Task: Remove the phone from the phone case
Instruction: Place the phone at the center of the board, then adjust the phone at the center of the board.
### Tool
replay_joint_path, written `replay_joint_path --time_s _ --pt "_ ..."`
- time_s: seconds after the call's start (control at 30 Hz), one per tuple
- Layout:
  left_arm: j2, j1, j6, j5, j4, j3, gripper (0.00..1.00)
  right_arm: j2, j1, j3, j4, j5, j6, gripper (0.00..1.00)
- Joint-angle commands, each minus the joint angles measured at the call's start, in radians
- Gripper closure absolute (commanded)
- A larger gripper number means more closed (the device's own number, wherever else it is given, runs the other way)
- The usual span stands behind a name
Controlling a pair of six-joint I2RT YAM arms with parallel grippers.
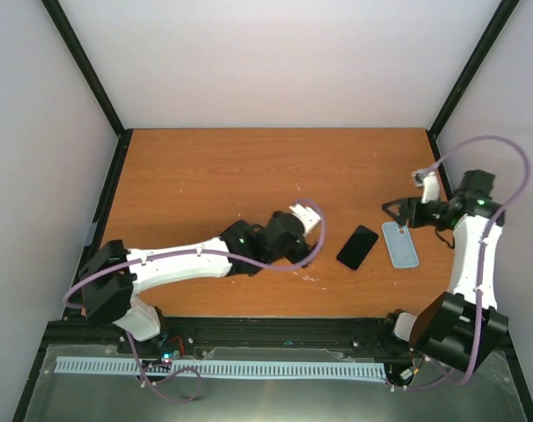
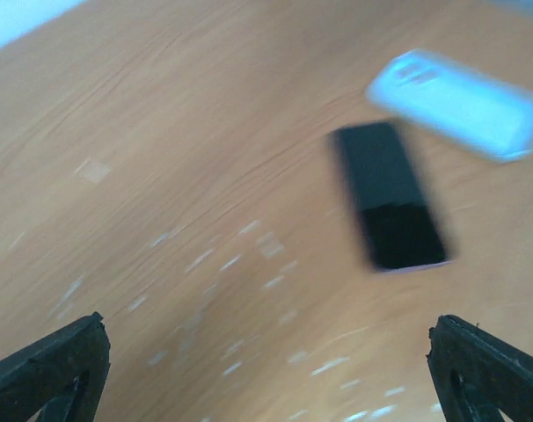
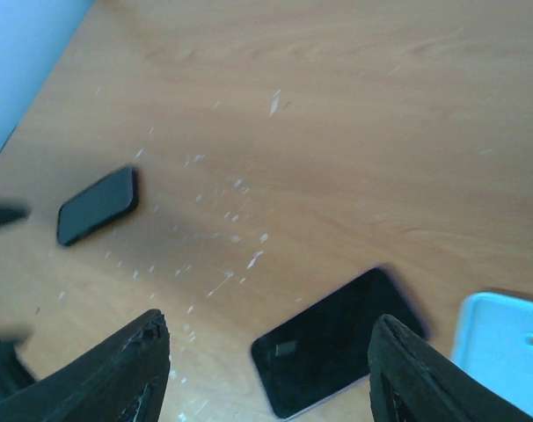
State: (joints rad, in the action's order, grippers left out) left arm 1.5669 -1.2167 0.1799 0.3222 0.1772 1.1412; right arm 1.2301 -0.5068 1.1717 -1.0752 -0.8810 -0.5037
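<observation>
On table | phone out of case, just beside it; case empty | L fingers spread | R fingers spread

Phone just left of case, on table

We see a smooth wood-grain surface with a mild sheen and pale scuffs. The phone shows a glossy black face. The phone case looks like matt pale-blue plastic, and the fingers of the right hand like matt black plastic.
</observation>
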Motion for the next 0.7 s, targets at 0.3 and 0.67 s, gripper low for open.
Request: replay_joint_path --time_s 0.3,0.67 --pt "-0.130 0.517 0.197 -0.109 0.344 -0.226 0.01 -0.042 0.287 -0.259 0.289 0.018 0.096 0.38" --pt "0.000 0.766 0.164 -0.352 0.289 -0.227 0.00 -0.089 0.290 -0.274 0.288 0.010 0.082 0.38"
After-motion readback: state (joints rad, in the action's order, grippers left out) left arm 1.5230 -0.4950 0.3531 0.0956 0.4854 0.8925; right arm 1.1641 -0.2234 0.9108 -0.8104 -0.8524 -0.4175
